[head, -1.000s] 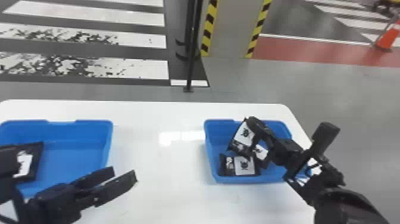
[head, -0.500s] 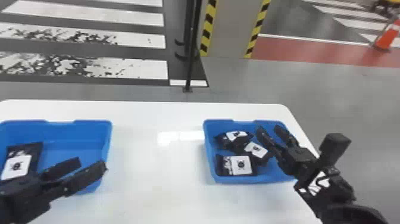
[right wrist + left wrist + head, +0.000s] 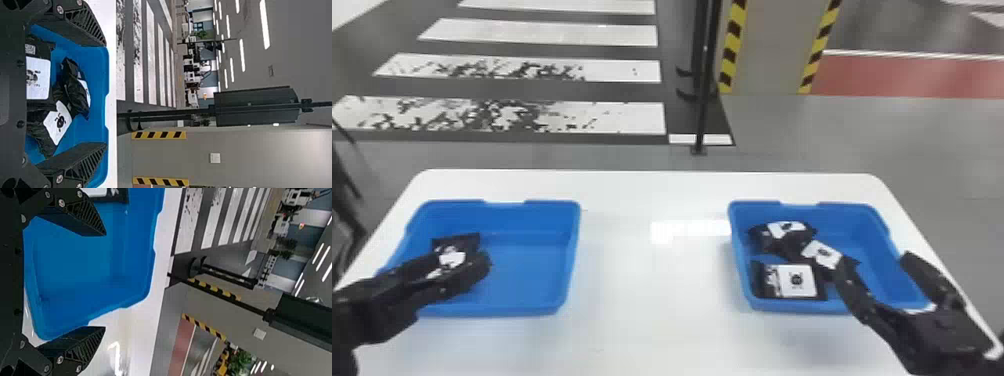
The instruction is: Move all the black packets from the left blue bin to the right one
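One black packet [image 3: 466,243] still needs moving from the left bin [image 3: 532,270]; near it, the left gripper [image 3: 105,281] is wide open and empty. Three packets [image 3: 797,281] lie in the right bin [image 3: 877,240], seemingly done, beside the right gripper [image 3: 106,95], widely parted, holding nothing.

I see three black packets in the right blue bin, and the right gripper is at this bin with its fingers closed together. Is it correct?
Not quite: the right wrist view shows the right gripper with its fingers spread wide apart, not closed together. The gripper is at the right blue bin, and three black packets are visible in it.
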{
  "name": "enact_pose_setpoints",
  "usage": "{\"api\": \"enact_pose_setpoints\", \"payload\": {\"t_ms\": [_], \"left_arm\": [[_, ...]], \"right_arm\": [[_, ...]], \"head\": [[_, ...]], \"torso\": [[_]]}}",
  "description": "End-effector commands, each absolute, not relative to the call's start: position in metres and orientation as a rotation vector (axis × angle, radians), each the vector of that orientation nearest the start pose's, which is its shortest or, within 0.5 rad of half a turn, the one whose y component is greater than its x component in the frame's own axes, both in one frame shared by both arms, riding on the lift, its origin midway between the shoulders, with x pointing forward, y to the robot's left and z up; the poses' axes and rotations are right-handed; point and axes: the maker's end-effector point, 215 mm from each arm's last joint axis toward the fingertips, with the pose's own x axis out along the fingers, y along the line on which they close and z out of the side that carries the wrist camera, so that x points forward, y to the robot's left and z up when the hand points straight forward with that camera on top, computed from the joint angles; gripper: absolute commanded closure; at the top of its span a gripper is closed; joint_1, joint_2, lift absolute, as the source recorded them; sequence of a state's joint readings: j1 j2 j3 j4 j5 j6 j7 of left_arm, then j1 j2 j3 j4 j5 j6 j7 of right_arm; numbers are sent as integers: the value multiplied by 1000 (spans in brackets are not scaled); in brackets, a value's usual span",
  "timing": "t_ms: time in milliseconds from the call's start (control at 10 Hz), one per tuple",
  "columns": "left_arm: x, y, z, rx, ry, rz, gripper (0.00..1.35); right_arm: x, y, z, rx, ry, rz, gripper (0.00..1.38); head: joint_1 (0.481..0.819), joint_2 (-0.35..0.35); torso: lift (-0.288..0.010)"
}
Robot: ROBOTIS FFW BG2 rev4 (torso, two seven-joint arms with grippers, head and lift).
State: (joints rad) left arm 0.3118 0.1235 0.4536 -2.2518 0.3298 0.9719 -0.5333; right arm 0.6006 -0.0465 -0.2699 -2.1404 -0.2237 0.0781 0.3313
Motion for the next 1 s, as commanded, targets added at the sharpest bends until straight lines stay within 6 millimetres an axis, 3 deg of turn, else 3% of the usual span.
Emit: {"api": "enact_pose_setpoints", "payload": {"t_ms": [0,100,400,500,700,900], "left_arm": [[437,356,-355,-213,476,-166,202],[438,380,-356,-189,488,-104,202],[460,414,-376,-195,539,-12,202],[473,415,-391,-229,571,-10,203],[493,392,-417,-253,647,-62,206],[494,400,-430,-250,690,-19,206]], "right_arm": [[385,-288,-314,58,50,140,128],[376,-279,-309,74,48,152,130],[360,-260,-321,153,80,175,130],[359,-260,-323,159,86,176,130],[359,-254,-330,182,102,188,130],[359,-250,-336,215,115,195,133]], "head": [[695,-18],[695,43],[695,181],[695,194],[695,200],[695,187]], "torso": [[-140],[-140],[-140],[-140],[-140],[-140]]}}
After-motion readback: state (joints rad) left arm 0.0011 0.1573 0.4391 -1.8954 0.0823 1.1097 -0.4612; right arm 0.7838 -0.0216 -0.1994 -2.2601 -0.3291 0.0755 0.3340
